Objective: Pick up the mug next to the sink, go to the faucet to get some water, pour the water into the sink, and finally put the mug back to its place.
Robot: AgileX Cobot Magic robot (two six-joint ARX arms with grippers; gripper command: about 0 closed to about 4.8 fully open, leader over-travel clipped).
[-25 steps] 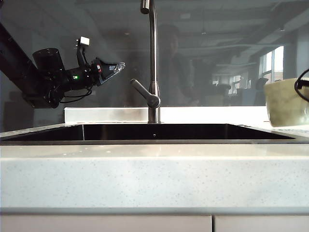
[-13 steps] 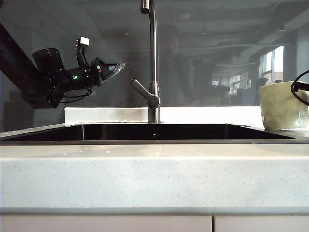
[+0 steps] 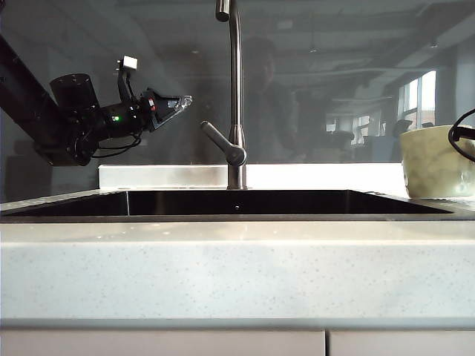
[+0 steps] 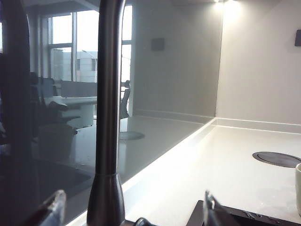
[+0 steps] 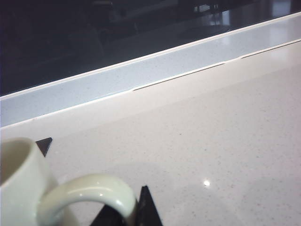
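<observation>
Right gripper [image 5: 120, 214] at the far right counter edge, fingertips clamped on the loop handle of the cream mug [image 3: 438, 162], mug upright beside the dark sink [image 3: 237, 204]. Left gripper [image 3: 178, 101] raised left of the faucet [image 3: 236, 96], jaws spread apart, holding nothing, fingertips [image 4: 51, 209] framing the steel stem.
</observation>
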